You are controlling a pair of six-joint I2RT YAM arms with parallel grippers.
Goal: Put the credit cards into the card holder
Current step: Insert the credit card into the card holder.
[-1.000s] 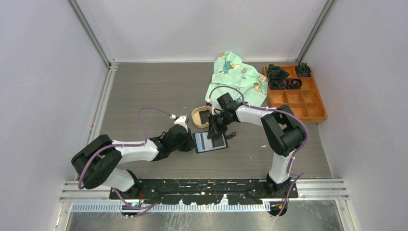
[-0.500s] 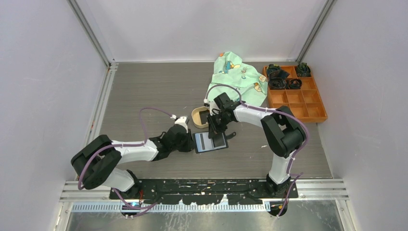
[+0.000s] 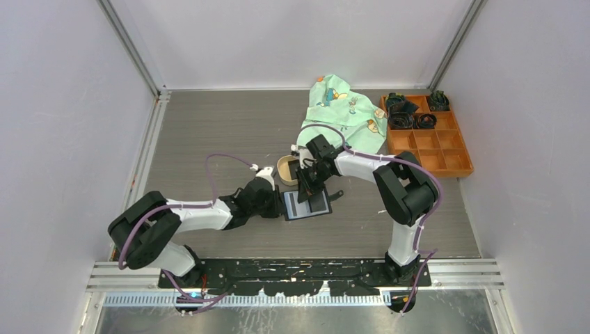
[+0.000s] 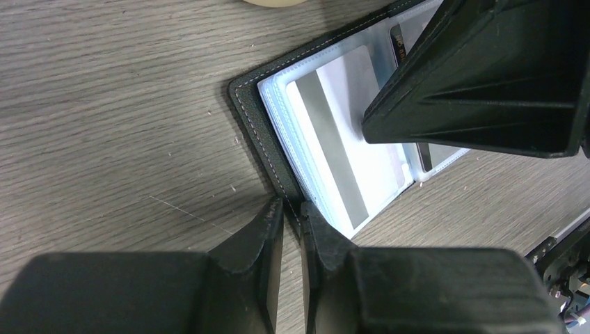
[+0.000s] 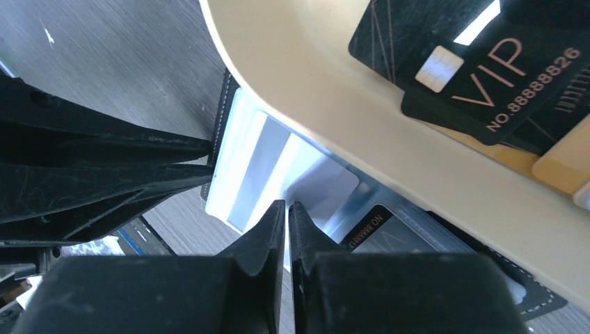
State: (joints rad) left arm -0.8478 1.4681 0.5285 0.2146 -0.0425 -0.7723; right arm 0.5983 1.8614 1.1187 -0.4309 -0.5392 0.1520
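On table (image 3: 209, 139), midway: open card holder (image 3: 309, 209), card (image 4: 334, 153) in its sleeve. Just behind: tray (image 3: 282, 170) holding cards (image 5: 480, 62). Farther back: cloth (image 3: 344, 111); to its right, compartment box (image 3: 445, 156).

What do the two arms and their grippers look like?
The left arm and right arm: white shells, bulky black joints, a purple cable looping along each. The left gripper and right gripper: matte black wedge-shaped fingers tapering to thin tips.

Right gripper (image 3: 304, 192) masks much of the open card holder (image 4: 250, 122) in the left wrist view; black cards (image 5: 487, 62) in the tray (image 5: 334, 104) run off-frame.
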